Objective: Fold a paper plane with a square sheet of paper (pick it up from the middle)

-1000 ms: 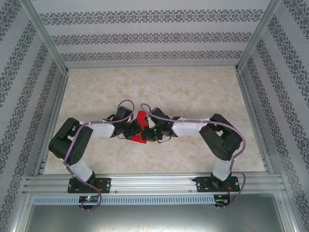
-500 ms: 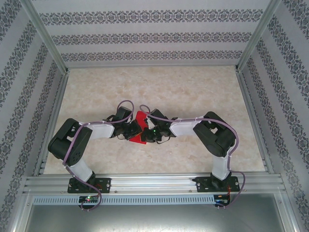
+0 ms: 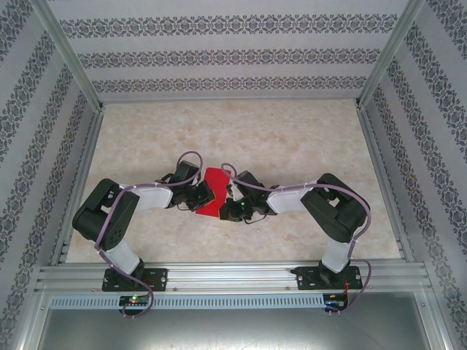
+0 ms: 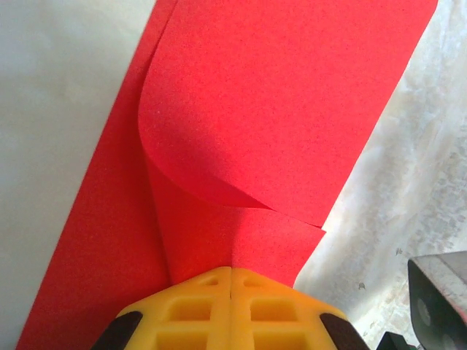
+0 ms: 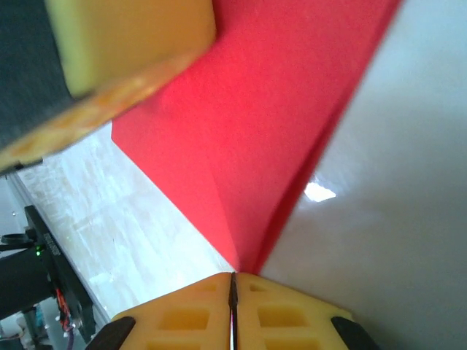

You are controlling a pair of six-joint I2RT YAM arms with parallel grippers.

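Right arm is swinging its elbow outward compared with a second ago, uncovering more of the red sheet at mid-table. Left gripper and right gripper are both pinching shut on sheet edges, one flap curling up. Sheet's long axis is running near-to-far, its far end leaning slightly right.

Overhead view evenly lit; pale marbled tabletop slightly washed out. Soft shadow cast under curl of bright red paper sheet. Glare spot, blur noted in right wrist view.
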